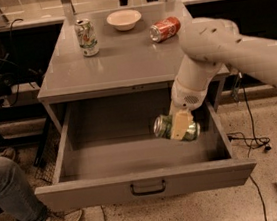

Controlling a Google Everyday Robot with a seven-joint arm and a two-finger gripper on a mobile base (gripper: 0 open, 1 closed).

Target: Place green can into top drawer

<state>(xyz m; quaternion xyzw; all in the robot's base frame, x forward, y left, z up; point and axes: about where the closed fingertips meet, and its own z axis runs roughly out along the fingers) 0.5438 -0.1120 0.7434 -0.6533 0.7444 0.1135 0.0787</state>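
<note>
The green can (164,126) is shiny dark green with silver ends and lies on its side in my gripper (179,126). The gripper is shut on the can and holds it inside the open top drawer (146,182), over the right part of the drawer floor, a little above it. The drawer is wide, shallow and grey, pulled fully out, with a small dark handle (148,187) at the centre of its front panel. My white arm (207,53) reaches down from the upper right.
On the grey cabinet top (122,59) stand a white can with green markings (86,36), a white bowl (124,19) and an orange-red can on its side (165,29). A person's leg and shoe (18,198) are at the lower left. Cables (250,139) trail on the right floor.
</note>
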